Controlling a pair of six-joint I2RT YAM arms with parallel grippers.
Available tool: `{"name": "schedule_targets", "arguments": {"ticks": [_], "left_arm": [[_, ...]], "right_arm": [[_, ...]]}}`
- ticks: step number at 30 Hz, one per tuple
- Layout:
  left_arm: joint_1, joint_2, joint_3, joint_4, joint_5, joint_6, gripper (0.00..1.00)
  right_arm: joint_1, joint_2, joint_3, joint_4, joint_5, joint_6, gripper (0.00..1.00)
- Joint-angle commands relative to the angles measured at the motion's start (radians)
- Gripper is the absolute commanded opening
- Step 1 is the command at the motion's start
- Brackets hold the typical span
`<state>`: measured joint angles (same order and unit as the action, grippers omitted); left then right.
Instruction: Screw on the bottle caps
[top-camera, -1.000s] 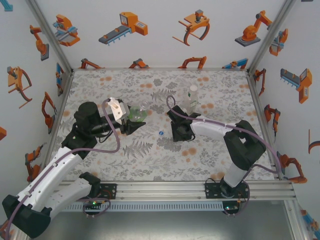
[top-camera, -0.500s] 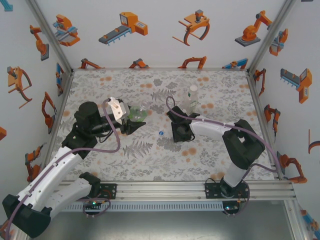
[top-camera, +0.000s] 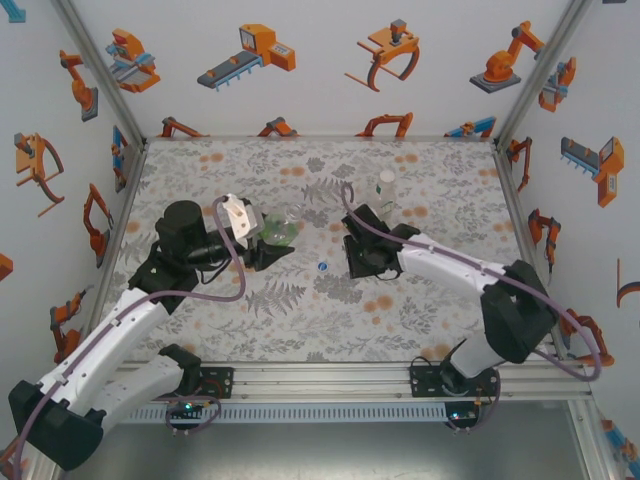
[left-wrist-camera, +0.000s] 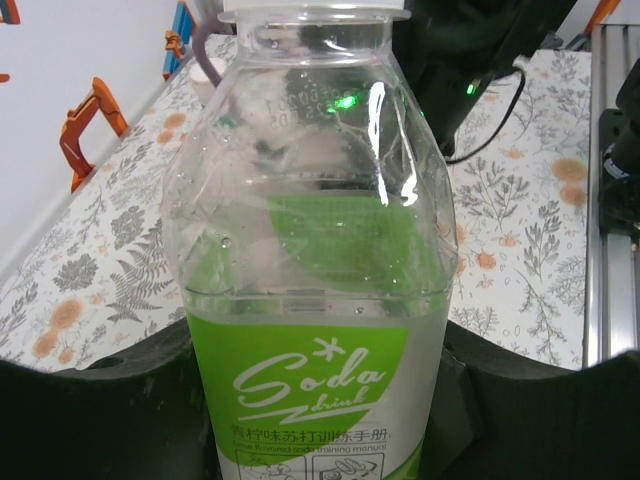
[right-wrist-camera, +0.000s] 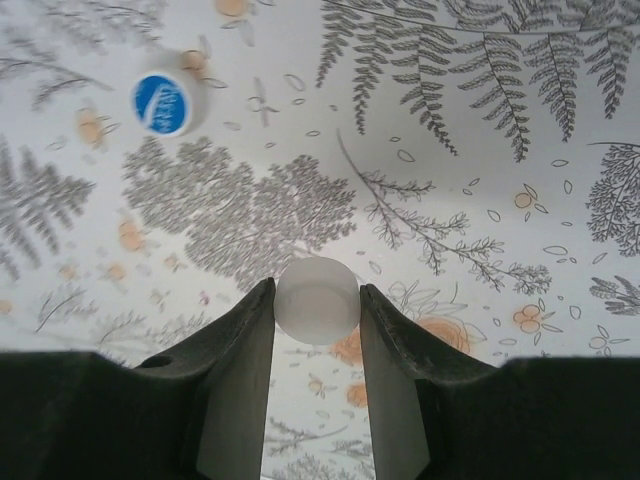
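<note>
Right of centre, the right pincer (right-wrist-camera: 316, 292) has just closed on the round white plastic cap (right-wrist-camera: 317, 308), ready for lifting; left pincer (top-camera: 270, 243) grips the clear green-labelled bottle (left-wrist-camera: 315, 250)

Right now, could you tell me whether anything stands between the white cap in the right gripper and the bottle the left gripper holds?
Nothing visible does. The right gripper is shut on the white cap; the left gripper holds the bottle. Between them only the blue cap lies flat on the table.
</note>
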<state>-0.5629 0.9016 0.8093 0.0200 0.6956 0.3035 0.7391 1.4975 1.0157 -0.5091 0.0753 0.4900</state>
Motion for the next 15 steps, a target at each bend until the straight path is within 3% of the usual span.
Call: {"name": "schedule_targets", "arguments": {"ticks": [1, 9, 15], "left_arm": [[-0.008, 0.001, 0.025, -0.018, 0.051, 0.041, 0.0], [-0.017, 0.011, 0.052, -0.108, 0.173, 0.15, 0.0], [-0.036, 0.005, 0.036, -0.135, 0.17, 0.218, 0.0]], "right_arm": [[-0.007, -0.082, 0.053, -0.079, -0.118, -0.124, 0.32], [-0.012, -0.216, 0.21, -0.273, -0.331, -0.369, 0.3], [-0.018, -0.26, 0.373, -0.402, -0.356, -0.359, 0.3]]}}
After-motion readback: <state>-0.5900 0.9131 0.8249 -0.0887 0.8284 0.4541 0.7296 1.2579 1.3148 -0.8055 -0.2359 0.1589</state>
